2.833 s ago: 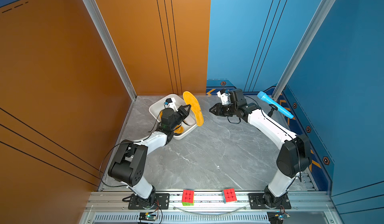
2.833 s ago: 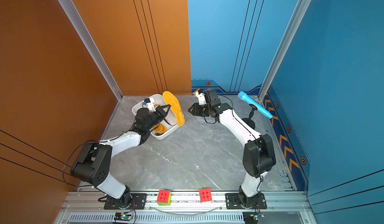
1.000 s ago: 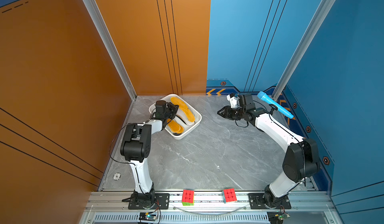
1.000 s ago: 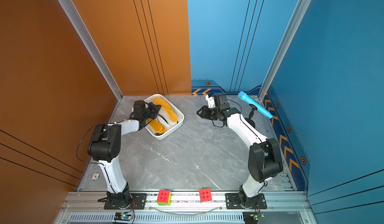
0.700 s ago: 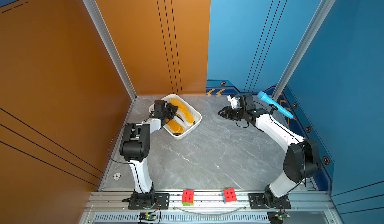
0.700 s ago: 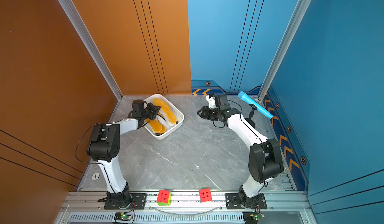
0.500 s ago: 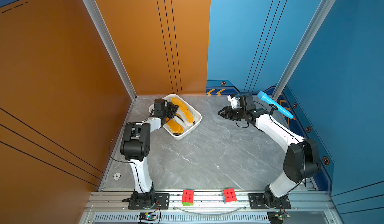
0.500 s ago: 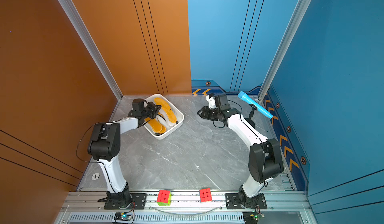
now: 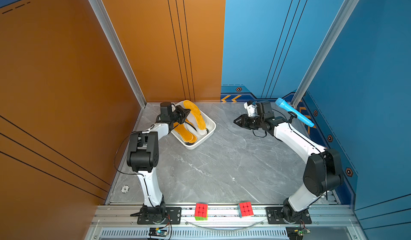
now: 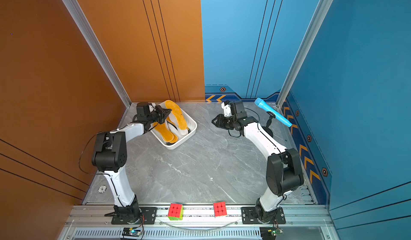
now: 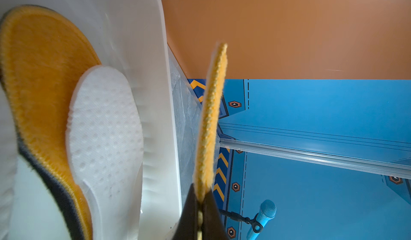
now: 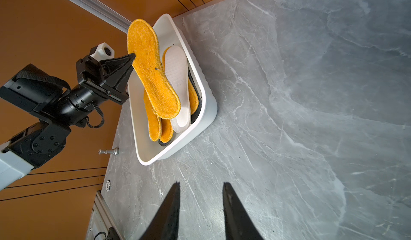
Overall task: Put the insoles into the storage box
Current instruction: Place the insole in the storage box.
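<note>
The grey marbled desk [image 9: 222, 161] carries the white storage box [image 12: 210, 109] near its far left corner. Inside it lie stacked insoles [image 12: 155, 125], orange-yellow ones over dark ones, with a white insole [image 12: 179, 83] along the wall facing the desk's middle. Another orange-yellow insole [image 12: 153, 76] slants above the pile, its upper end jutting past the box's far rim and its edge pinched by the left end effector [image 12: 132, 56], while the right end effector [image 12: 200, 184] hovers over the desk's far right part, jaws spread with nothing between them.
</note>
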`<state>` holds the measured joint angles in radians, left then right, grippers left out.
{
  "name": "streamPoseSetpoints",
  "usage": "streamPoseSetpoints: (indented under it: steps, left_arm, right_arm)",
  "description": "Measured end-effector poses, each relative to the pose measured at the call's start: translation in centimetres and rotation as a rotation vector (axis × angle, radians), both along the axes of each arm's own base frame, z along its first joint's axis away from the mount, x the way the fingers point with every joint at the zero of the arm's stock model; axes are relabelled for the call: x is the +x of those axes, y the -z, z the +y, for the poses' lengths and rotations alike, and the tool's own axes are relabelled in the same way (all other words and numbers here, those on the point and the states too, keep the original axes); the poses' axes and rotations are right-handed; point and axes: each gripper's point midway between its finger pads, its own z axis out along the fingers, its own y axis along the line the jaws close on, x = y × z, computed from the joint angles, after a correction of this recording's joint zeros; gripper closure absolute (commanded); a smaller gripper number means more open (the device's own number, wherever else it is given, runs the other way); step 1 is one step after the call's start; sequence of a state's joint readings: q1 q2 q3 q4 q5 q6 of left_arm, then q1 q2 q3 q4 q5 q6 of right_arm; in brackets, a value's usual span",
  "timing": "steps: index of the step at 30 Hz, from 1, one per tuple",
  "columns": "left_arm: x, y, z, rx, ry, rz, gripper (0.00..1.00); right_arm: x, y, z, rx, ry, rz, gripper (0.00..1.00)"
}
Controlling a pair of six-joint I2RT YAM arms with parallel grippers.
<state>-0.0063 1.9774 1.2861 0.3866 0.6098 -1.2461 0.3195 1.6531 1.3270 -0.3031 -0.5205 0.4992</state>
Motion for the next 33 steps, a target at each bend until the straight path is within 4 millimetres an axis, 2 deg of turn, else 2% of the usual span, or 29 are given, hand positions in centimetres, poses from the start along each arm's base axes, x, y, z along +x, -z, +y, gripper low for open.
streamPoseSetpoints:
  steps: [4, 9, 17, 21, 33]
  left_arm:
    - [-0.4, 0.1, -0.6, 0.012, 0.055, 0.035, 0.99]
    - [0.1, -0.1, -1.0, 0.046, 0.109, 0.038, 0.98]
    - [-0.2, 5.0, -1.1, 0.068, 0.133, 0.161, 0.97]
    - [-0.3, 6.6, -1.1, 0.067, 0.136, 0.204, 0.96]
    - [0.3, 6.9, -0.4, 0.068, 0.080, 0.201, 0.95]
  right_arm:
    - [0.0, 0.0, 0.0, 0.000, 0.000, 0.000, 0.66]
    - [0.0, 0.0, 0.0, 0.000, 0.000, 0.000, 0.66]
    - [0.0, 0.0, 0.0, 0.000, 0.000, 0.000, 0.66]
    - [0.0, 0.0, 0.0, 0.000, 0.000, 0.000, 0.66]
    - [-0.1, 0.5, -0.3, -0.004, 0.006, 0.012, 0.66]
